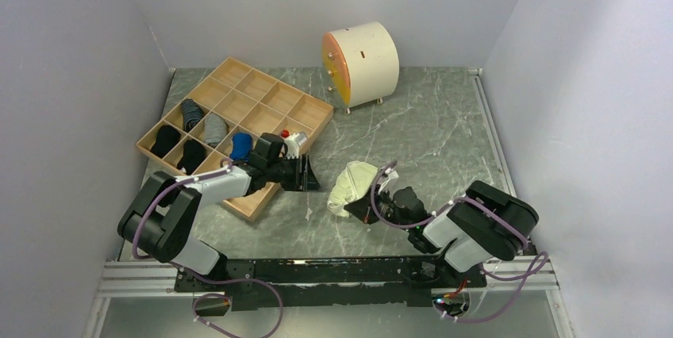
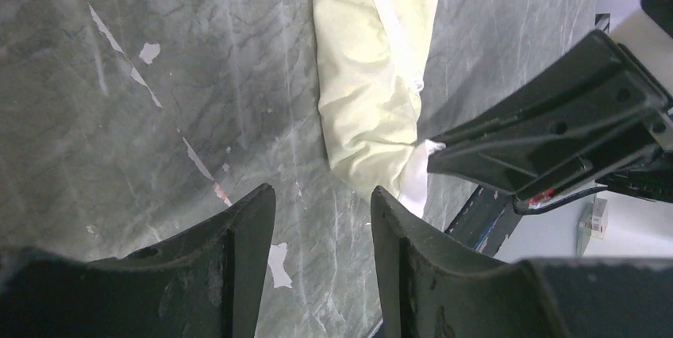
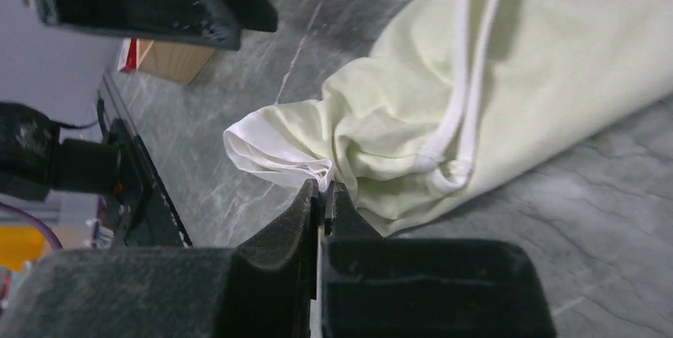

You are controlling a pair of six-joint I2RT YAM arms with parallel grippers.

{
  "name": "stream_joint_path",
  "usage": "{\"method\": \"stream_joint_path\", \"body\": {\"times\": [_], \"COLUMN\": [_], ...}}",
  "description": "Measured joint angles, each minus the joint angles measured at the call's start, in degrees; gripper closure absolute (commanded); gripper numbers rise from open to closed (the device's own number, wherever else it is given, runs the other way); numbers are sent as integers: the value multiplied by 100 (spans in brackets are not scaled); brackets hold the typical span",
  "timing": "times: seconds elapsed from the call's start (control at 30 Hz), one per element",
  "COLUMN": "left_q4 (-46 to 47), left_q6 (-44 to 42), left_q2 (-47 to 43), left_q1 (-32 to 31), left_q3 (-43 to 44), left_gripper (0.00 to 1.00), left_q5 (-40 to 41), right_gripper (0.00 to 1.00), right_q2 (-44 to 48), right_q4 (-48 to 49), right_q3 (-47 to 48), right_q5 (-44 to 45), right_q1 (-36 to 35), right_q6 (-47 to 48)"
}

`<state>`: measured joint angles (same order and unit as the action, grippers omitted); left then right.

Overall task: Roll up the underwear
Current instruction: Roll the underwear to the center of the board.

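Observation:
The pale yellow underwear (image 1: 351, 183) lies bunched into a loose elongated roll on the marble table, between my two grippers. It also shows in the left wrist view (image 2: 369, 76) and the right wrist view (image 3: 492, 84). My right gripper (image 3: 326, 187) is shut on the white-trimmed near end of the underwear; in the top view it (image 1: 361, 208) sits at the cloth's near end. My left gripper (image 2: 321, 195) is open and empty, low over the table just left of the underwear, next to the tray in the top view (image 1: 306, 173).
A wooden compartment tray (image 1: 262, 100) with several rolled dark items stands at the left, its near corner close to my left gripper. A round cream cabinet (image 1: 361, 64) stands at the back. Grey walls close in both sides.

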<state>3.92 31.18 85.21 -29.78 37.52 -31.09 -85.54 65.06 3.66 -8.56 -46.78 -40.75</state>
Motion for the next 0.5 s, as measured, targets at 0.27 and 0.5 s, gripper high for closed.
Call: {"method": "stream_joint_path", "body": {"times": [0.27,0.5], "left_q4": [28,50], "left_q6": [-48,-490], "left_q2": [2,48], "left_q1": [0,-50], "left_q3": [0,0], "left_gripper": [46,44], "left_q5": [-177,-470], "right_gripper": [100,100], "right_q2": [-278,-151], "right_q4": [-249,-669], "right_q3": [52,101], "right_q5": [-269,-306], "right_q1": [339,514], "right_q6": [-863,-1266]}}
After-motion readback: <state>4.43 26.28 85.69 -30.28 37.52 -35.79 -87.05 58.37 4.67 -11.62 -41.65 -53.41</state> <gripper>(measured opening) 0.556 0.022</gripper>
